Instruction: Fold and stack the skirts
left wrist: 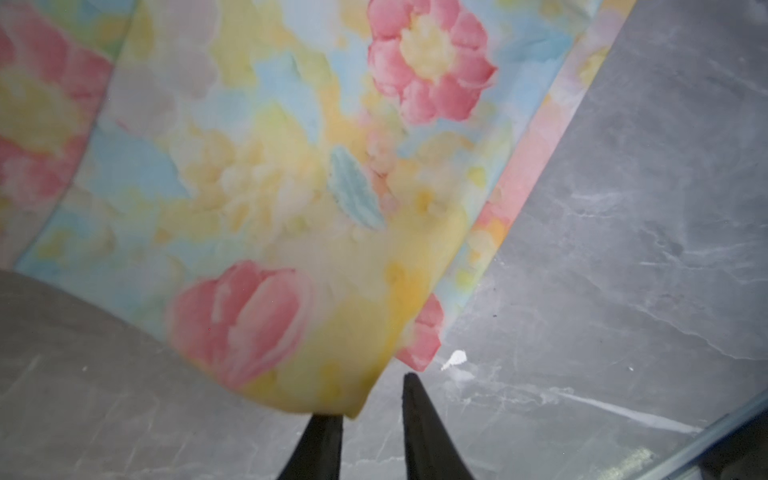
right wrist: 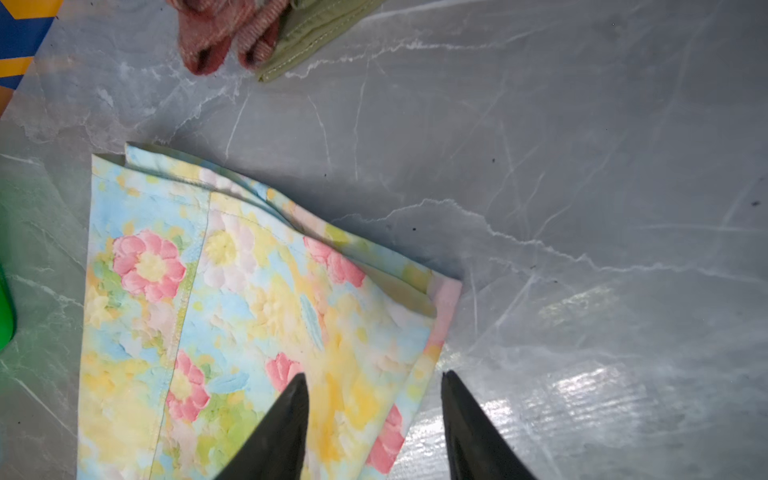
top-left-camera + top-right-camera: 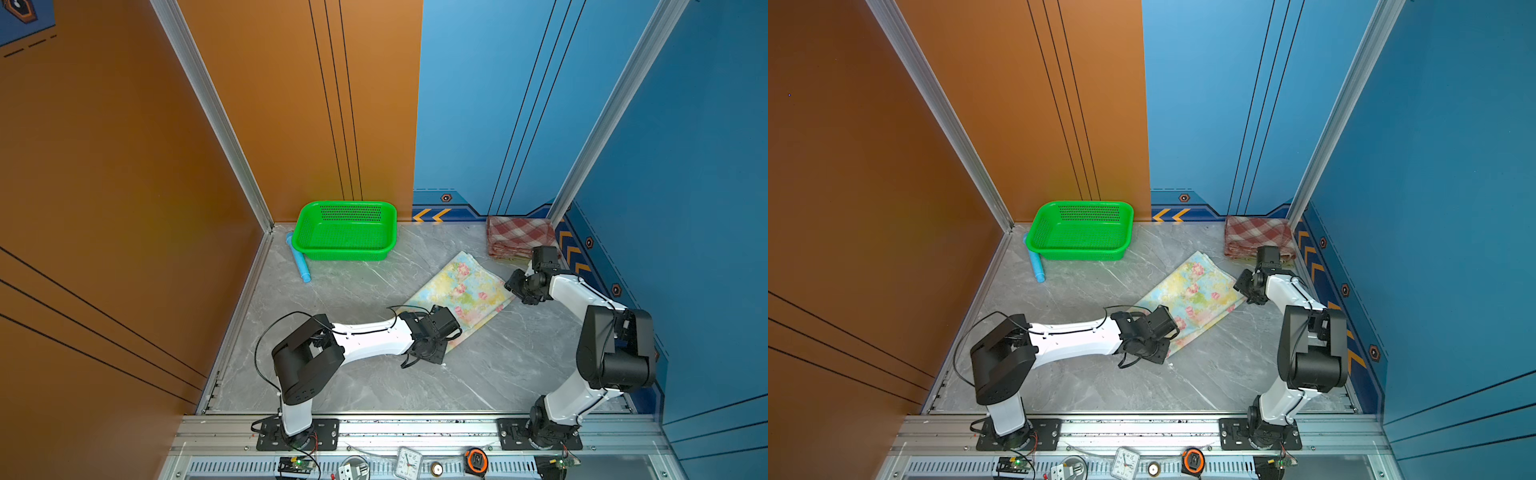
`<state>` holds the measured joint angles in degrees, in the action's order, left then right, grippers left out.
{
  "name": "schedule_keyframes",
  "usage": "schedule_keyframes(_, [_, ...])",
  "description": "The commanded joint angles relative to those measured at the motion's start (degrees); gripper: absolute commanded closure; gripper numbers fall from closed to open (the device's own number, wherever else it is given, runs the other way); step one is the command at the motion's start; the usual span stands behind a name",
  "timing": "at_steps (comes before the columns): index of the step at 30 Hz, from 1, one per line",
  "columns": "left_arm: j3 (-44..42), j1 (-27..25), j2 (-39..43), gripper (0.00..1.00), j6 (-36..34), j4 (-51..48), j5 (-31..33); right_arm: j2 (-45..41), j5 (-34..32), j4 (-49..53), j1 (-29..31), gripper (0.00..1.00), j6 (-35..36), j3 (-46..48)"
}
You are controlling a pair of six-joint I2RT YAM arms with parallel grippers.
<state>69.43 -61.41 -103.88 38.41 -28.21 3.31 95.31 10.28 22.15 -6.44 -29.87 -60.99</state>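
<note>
Currently the folded floral skirt [image 3: 461, 291] lies flat mid-table, its long axis running diagonally between the arms. The left gripper [image 1: 370, 397] is spread at its near corner. The right gripper [image 2: 374, 374], also spread, straddles the opposite edge, nearer the plaid skirt [image 3: 519, 237] lying on the olive skirt [image 2: 316, 33].

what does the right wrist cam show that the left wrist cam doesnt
Only the right wrist view: the plaid skirt touching the olive-green skirt, a sliver of the green basket, and the layered folded edges of the floral skirt.
Only the left wrist view: a white speck on the table beside the cloth's corner, which is close up and blurred.
Both: the floral skirt on the grey marble table, with the right fingers and left fingers parted.
</note>
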Motion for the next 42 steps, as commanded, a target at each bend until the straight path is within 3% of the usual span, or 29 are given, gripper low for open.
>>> schedule_keyframes(1, [-0.8, -0.3, 4.8, 0.38, -1.7, -1.4, -1.6, -1.6, -2.3, 2.3, -0.3, 0.34, 0.6, 0.2])
schedule_keyframes(2, [-1.1, -0.4, 6.2, 0.31, -2.3, -1.7, -1.7, -1.9, -2.5, 2.3, -0.3, 0.3, 0.4, 0.3])
schedule_keyframes(4, [-1.4, -0.2, 8.8, 0.26, -3.1, -2.5, -1.7, -2.3, -2.4, 2.4, -0.3, 0.27, 0.1, 0.6])
schedule_keyframes(8, [-2.3, 1.3, 12.1, 0.25, -4.2, -3.3, -0.6, -2.0, -1.8, 2.3, -0.4, 0.21, -0.8, 1.5])
schedule_keyframes(12, [-0.7, 2.9, 9.8, 0.28, -5.7, -1.9, -0.7, -0.2, 1.4, 0.0, -0.8, 0.21, -2.2, 2.6])
schedule_keyframes(18, [2.3, 2.8, 2.5, 0.36, -8.0, 1.5, -3.5, 1.7, 4.3, -3.6, -1.3, 0.24, -3.4, 4.2])
schedule_keyframes(25, [1.8, 2.3, -3.2, 0.47, -5.8, 7.3, -7.4, 3.1, 5.9, -6.1, -1.5, 0.33, -4.0, 5.2])
schedule_keyframes(42, [4.2, 1.9, -6.5, 0.41, -4.7, 9.5, -10.2, 4.2, 6.5, -7.8, -2.3, 0.39, -4.1, 5.4])
